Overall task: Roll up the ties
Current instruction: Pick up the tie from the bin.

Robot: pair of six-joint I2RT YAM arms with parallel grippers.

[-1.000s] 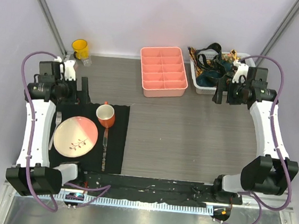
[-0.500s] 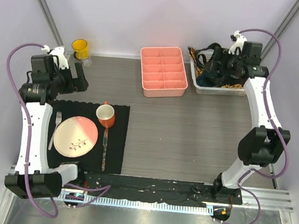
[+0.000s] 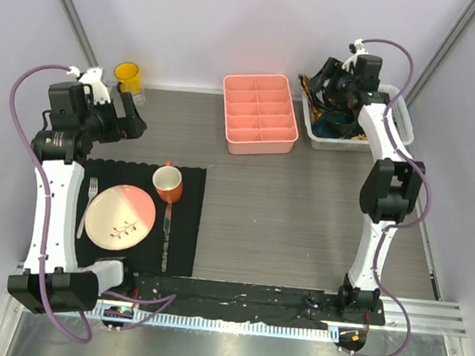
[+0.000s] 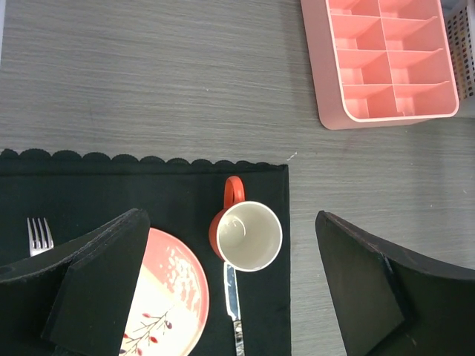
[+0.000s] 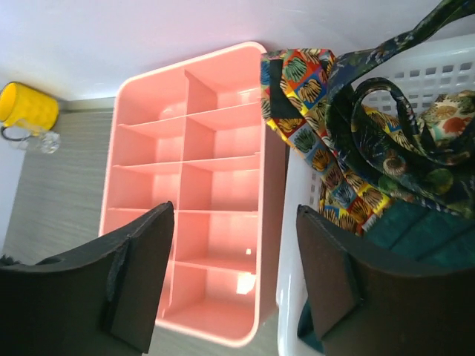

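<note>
Several ties point(image 3: 330, 103) lie heaped in a white basket point(image 3: 354, 137) at the back right. In the right wrist view a multicoloured tie point(image 5: 315, 144) hangs over the basket rim point(image 5: 291, 245). A dark patterned tie point(image 5: 397, 130) loops above a teal one point(image 5: 419, 233). My right gripper point(image 5: 234, 230) hovers open above the basket's left rim and the pink tray point(image 5: 197, 185), with nothing between its fingers. It shows at the basket's back left in the top view point(image 3: 326, 78). My left gripper point(image 3: 135, 115) is raised and open at the left, above the mug point(image 4: 245, 233), far from the ties.
A pink compartment tray point(image 3: 259, 114) stands left of the basket. A yellow cup point(image 3: 128, 75) is at the back left. A black placemat point(image 3: 186, 224) at the near left carries a plate point(image 3: 119, 213), an orange mug point(image 3: 167, 184), a fork point(image 3: 91, 201) and a knife point(image 3: 166, 234).
My right arm has swung from beside the basket to its back left corner, stretched out over the ties. My left arm has lifted and its gripper now points right.
</note>
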